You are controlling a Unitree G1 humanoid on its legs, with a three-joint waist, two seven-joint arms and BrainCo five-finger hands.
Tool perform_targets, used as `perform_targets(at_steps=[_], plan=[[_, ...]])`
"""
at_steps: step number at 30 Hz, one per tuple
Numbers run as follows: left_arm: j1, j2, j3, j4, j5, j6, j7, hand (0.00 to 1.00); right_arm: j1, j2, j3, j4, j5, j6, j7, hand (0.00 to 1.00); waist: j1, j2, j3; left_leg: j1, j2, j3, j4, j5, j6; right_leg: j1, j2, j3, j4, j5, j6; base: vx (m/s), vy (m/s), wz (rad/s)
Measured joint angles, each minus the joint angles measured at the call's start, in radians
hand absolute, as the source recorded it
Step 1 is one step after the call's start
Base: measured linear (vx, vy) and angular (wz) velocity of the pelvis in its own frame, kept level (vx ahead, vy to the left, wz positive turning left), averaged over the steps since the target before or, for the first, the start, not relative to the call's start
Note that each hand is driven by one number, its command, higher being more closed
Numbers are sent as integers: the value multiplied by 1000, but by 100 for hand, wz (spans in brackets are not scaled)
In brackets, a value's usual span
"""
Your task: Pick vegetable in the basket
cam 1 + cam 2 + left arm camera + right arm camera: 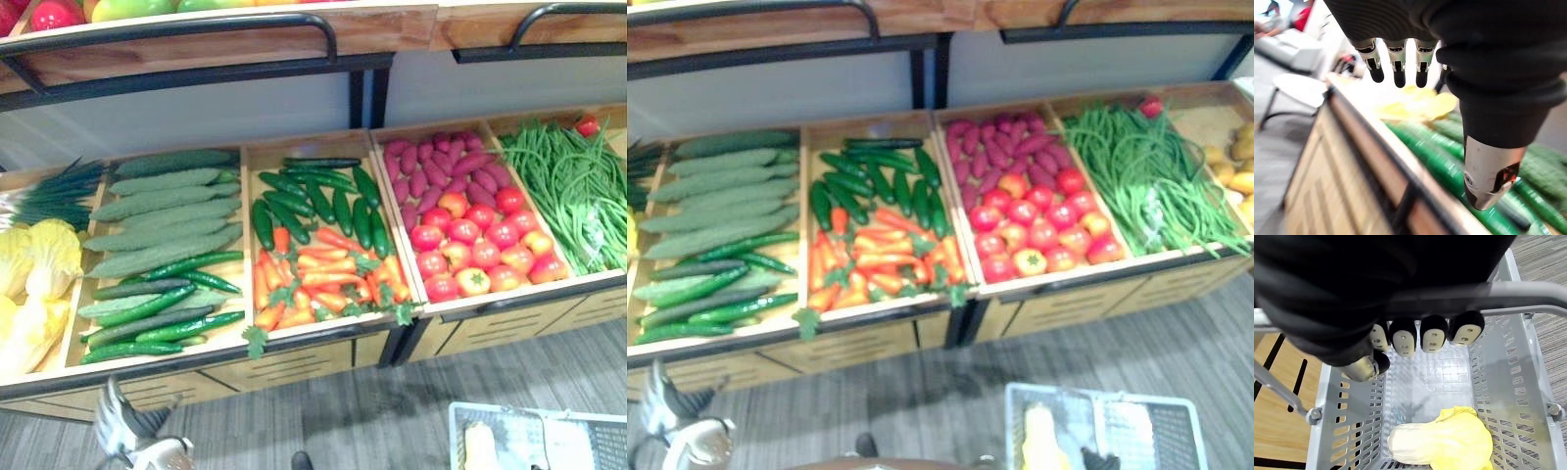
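Below, right hand (1403, 337) fingers clench the basket (1530, 396) handle (1528, 294); its napa cabbage (1442, 441) is partly cut off; left hand (1396, 54) fingers hang released.

— What does the left hand (1488, 73) look like?
— A black ribbed cover (1391, 17), silver fingers (1396, 61) with black tips, a silver thumb (1491, 169).
— And the right hand (1352, 289)?
— Black too, with cream pads (1433, 335) on its fingertips (1467, 329).
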Motion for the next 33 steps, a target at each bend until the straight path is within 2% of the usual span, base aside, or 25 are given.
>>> perform_targets(at_steps=[4, 9, 12, 13, 14, 16, 18, 20, 25, 28, 33], plan=[[6, 45, -74, -126, 72, -49, 2, 0, -1, -17, 11, 0, 0, -2, 8, 100, 5, 11, 0, -1, 0, -1, -2, 0, 0, -1, 1, 3, -2, -4, -6, 0, 0, 0], [12, 103, -158, -214, 83, -121, -13, 0, -6, -41, 48, 0, -1, -2, 27, 100, 3, 20, -1, -1, 4, 0, -2, 0, 0, -4, 6, 11, -7, -3, -6, 9, -8, -4], [10, 181, -239, -230, 86, -136, -83, 0, -13, -50, 59, -1, -1, -2, 30, 100, -6, 23, 0, -1, 4, 2, -1, 0, 0, -5, 7, 14, -8, -1, -2, 4, -1, -2], [3, 254, -294, -231, 85, -164, -160, 0, -16, -59, 74, -4, -1, -1, 33, 100, -10, 27, 1, 1, 5, 7, -1, 0, 0, -8, 7, 22, -8, -1, -2, 4, 4, -10], [-3, 286, -316, -231, 84, -175, -184, 0, -18, -62, 77, -5, -2, -1, 35, 100, -10, 27, 2, 2, 5, 12, 0, 0, 0, -12, 8, 31, -8, 0, -2, -2, 12, -25], [-48, 405, -404, -232, 83, -199, -255, 0, -42, -79, 94, -9, -8, 1, 38, 100, -11, 34, 3, 5, 7, 40, 0, 0, 0, -33, 10, 69, -6, 7, -4, -13, 16, -38], [-96, 454, -451, -222, 84, -217, -296, 0, -53, -89, 108, -31, -10, 2, 47, 100, -18, 41, 6, 8, 8, 62, 0, 0, 0, -44, 11, 97, -7, 16, -6, -8, 13, -37], [-137, 477, -483, -209, 83, -223, -321, 0, -59, -94, 134, -62, -17, 2, 56, 100, -32, 45, 8, 15, 9, 88, 0, 0, 0, -56, 12, 126, -8, 24, -7, -23, 21, -46], [-297, 533, -588, -130, 77, -226, -377, 0, -63, -101, 164, -133, -48, 1, 68, 100, -45, 56, 20, 25, 14, 139, -1, 0, 0, -85, 23, 190, -22, 53, -10, -47, 3, -38], [-388, 534, -647, -79, 76, -209, -396, 0, -57, -101, 182, -168, -48, 7, 69, 100, -65, 58, 22, 24, 15, 149, -4, 0, 0, -95, 24, 206, -22, 60, -7, -55, -4, -13], [-460, 527, -672, -72, 66, -175, -429, 0, -29, -101, 181, -218, -47, 13, 72, 100, -60, 57, 26, 0, 26, 170, -6, 2, -2, -135, 32, 231, -10, 68, -9, -35, -9, -12]])
